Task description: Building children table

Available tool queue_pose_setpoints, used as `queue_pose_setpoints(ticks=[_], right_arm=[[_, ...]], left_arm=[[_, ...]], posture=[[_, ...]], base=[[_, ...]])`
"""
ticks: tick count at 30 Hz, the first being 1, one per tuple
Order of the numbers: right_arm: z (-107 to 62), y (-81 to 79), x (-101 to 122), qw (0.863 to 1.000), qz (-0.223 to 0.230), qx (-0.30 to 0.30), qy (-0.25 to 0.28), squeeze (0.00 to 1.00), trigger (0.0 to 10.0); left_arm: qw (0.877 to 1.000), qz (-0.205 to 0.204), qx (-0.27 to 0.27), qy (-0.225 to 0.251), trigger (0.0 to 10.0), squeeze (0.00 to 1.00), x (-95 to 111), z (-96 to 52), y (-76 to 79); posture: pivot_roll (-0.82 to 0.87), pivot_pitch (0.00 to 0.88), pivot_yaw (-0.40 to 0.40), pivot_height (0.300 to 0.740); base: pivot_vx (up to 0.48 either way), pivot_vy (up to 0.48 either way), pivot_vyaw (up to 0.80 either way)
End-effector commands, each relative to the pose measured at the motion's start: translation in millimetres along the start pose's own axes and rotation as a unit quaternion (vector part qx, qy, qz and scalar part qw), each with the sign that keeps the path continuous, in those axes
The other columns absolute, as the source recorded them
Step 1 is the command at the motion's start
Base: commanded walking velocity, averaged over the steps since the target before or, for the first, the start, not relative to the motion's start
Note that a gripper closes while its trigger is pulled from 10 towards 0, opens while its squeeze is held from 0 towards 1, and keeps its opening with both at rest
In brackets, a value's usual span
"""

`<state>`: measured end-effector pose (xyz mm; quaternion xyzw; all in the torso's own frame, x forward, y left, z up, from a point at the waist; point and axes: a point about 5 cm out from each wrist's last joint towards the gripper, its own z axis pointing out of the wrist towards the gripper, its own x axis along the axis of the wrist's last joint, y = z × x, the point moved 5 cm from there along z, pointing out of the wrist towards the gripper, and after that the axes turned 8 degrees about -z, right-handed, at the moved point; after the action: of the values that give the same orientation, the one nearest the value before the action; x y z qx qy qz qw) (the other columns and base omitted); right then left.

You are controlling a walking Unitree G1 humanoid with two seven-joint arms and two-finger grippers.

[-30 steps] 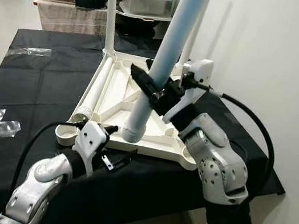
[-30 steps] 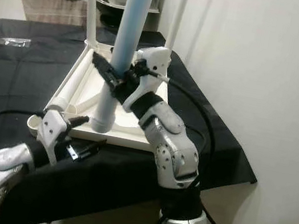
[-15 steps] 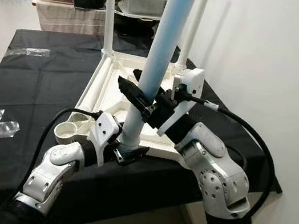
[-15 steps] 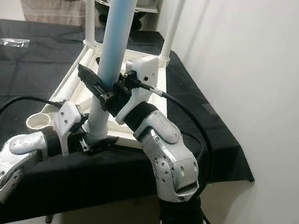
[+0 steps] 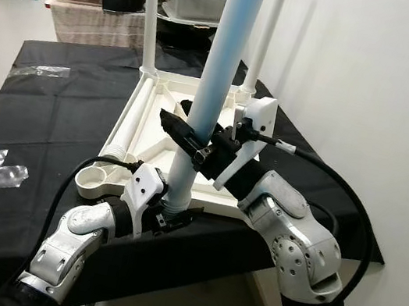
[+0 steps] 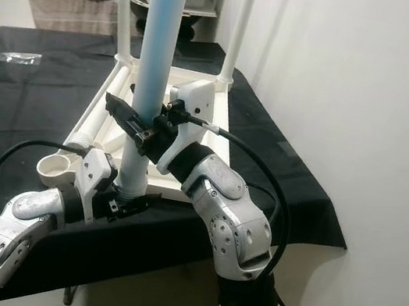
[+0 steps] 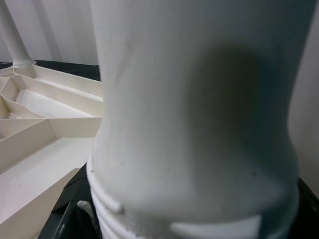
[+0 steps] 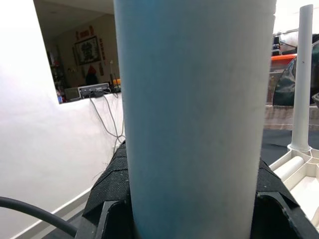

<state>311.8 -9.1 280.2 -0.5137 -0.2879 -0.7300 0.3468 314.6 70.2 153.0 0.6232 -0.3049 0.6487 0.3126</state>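
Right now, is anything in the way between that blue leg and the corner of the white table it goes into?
Nothing visible. The blue leg stands upright, its base at the upturned tabletop's near edge, both pincers on it.

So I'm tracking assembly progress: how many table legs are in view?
4: two white legs stand at the far corners, one leg lies in the tabletop, and the blue leg stands held by both grippers.

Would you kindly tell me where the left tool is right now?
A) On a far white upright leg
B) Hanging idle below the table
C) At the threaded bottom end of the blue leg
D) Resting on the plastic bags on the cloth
C: the left tool sits at the ribbed base of the blue leg, while the right tool clasps it higher up.
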Motion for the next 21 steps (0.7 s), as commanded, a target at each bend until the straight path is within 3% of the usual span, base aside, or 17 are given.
queue_pose_setpoints(ticks=[1,4,5,7,8,9,12,13,14,15,21], right_arm=[[2.7,-7.4,-2.1,1.0,0.011,0.012,0.001,0.0,10.0],[2.7,-7.9,-4.5,1.0,0.014,0.011,-0.002,0.0,10.0],[2.4,-8.3,-5.5,1.0,0.015,0.011,-0.003,0.0,10.0],[2.2,-8.6,-6.3,1.0,0.017,0.011,-0.004,0.0,10.0],[1.7,-7.7,-7.1,1.0,0.019,0.008,-0.005,0.83,10.0],[1.3,-6.7,-7.4,1.0,0.021,0.006,-0.005,1.0,10.0],[0.8,-5.1,-5.9,1.0,0.023,0.005,-0.004,1.0,10.0],[0.7,-4.2,-4.1,1.0,0.023,0.006,-0.002,0.89,10.0],[0.7,-4.2,-4.1,1.0,0.023,0.006,-0.002,0.89,10.0],[0.5,-3.5,-2.3,1.0,0.023,0.008,0.0,0.0,10.0],[-2.2,-2.0,2.0,0.999,0.017,0.027,-0.001,0.0,10.0]], left_arm=[[0.999,0.009,-0.025,0.032,0.0,0.0,16.2,7.5,10.4],[0.999,0.01,-0.024,0.032,0.0,0.0,17.4,9.7,10.9],[0.999,0.011,-0.024,0.03,10.0,0.0,17.6,10.3,11.4],[0.999,0.012,-0.024,0.03,10.0,0.0,17.8,10.6,11.6],[0.999,0.016,-0.025,0.027,10.0,0.0,17.2,10.5,12.3],[0.999,0.017,-0.029,0.022,10.0,0.0,15.4,9.6,13.6],[0.999,0.021,-0.038,0.012,10.0,0.0,11.5,7.0,16.1],[0.999,0.023,-0.041,0.008,10.0,0.0,10.1,5.3,16.7],[0.999,0.023,-0.041,0.008,10.0,0.0,10.1,5.3,16.7],[0.999,0.026,-0.043,0.005,10.0,0.0,9.3,3.8,16.8],[0.997,0.041,-0.056,-0.021,10.0,0.0,1.5,-7.4,16.5]], posture=[[0.01,0.0,-0.056,0.74],[0.01,0.0,-0.056,0.74],[0.01,0.0,-0.055,0.74],[0.01,0.0,-0.055,0.74],[0.01,0.0,-0.055,0.74],[0.01,0.0,-0.055,0.74],[0.01,0.0,-0.054,0.74],[0.01,0.0,-0.054,0.74],[0.01,0.0,-0.054,0.74],[0.01,0.0,-0.054,0.74],[0.01,0.0,-0.054,0.74]], base=[[0.0,0.0,0.0],[0.0,0.0,0.0],[0.0,0.0,0.0],[0.0,0.0,0.0],[0.0,0.0,0.0],[0.0,0.0,0.0],[0.0,0.0,0.0],[0.0,0.0,0.0],[0.0,0.0,0.0],[0.0,0.0,0.0],[0.0,0.0,0.0]])
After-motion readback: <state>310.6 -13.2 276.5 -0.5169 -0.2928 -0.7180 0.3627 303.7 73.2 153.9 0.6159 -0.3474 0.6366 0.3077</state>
